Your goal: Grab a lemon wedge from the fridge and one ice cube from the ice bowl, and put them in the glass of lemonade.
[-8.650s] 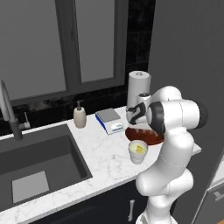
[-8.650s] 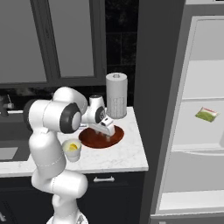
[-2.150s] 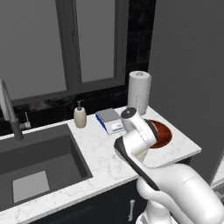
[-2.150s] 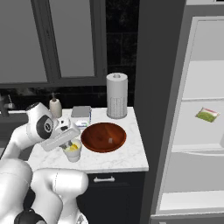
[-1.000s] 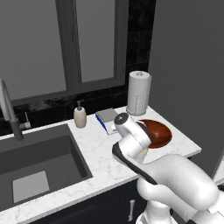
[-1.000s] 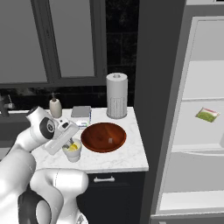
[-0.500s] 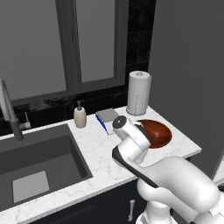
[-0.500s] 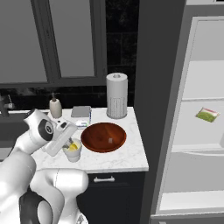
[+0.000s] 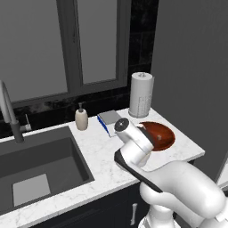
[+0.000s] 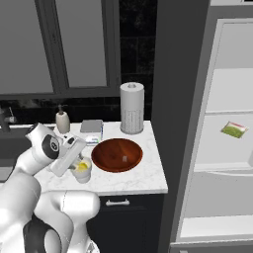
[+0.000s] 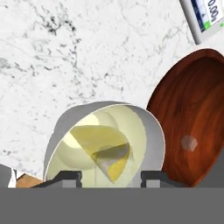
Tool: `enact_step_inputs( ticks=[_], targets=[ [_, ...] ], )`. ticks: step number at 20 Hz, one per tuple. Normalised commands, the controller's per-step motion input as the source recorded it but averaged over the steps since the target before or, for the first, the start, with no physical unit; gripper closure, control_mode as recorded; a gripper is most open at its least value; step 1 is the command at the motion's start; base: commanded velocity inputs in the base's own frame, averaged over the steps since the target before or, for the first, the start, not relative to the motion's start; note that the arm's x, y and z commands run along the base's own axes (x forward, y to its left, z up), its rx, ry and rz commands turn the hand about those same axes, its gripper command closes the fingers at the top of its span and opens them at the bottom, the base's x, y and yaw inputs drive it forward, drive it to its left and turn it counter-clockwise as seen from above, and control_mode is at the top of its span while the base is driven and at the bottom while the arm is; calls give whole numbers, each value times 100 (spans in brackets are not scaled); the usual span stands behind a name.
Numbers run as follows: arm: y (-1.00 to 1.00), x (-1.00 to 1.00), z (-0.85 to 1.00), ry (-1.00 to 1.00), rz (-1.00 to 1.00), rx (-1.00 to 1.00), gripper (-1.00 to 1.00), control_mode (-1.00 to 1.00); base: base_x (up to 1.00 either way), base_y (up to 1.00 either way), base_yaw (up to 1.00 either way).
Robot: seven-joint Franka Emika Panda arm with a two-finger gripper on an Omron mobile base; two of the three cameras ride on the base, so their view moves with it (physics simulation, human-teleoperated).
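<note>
Hovering directly over the glass of lemonade (image 11: 105,144), the claw (image 11: 111,177) has its two dark fingertips (image 11: 65,177) set apart on either side of the cup's near rim, and nothing sits between them. In the hand view the cup holds pale yellow liquid with the lemon wedge (image 11: 98,142) in it and a clear ice cube (image 11: 114,156) lying against the wedge, just beyond the gap in the claw. The ice bowl (image 11: 194,118), glossy reddish-brown, stands just beside the cup on the marble worktop (image 11: 87,52), and one ice cube (image 11: 189,143) remains on its floor. A corner of a digital kitchen scale (image 11: 205,17) shows beyond the bowl.

From the right base view the claw (image 10: 75,159) slants down at the glass of lemonade (image 10: 82,170), which stands left of the ice bowl (image 10: 117,154) near the front edge of the worktop (image 10: 143,178). A paper towel roll (image 10: 132,114) stands behind the bowl and a soap dispenser (image 10: 62,121) farther left. The fridge (image 10: 217,148) stands open on the right, with a flat green packet (image 10: 233,129) on one white shelf.

In the left base view the arm covers the cup; the ice bowl (image 9: 161,136) shows behind the wrist, and the sink (image 9: 35,173) lies left.
</note>
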Motion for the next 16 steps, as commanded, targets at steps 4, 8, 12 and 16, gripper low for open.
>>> enact_step_inputs(
  ticks=[4,8,12,16],
  targets=[
    [-6,-11,10,0,1,0,-100,-100,0,0,0],
    [-7,-6,5,0,1,0,-100,-100,0,0,0],
    [-16,-1,24,0,0,0,-100,-100,0,0,0],
    [-26,0,45,-2,0,0,-100,-100,0,0,0]
  ],
)
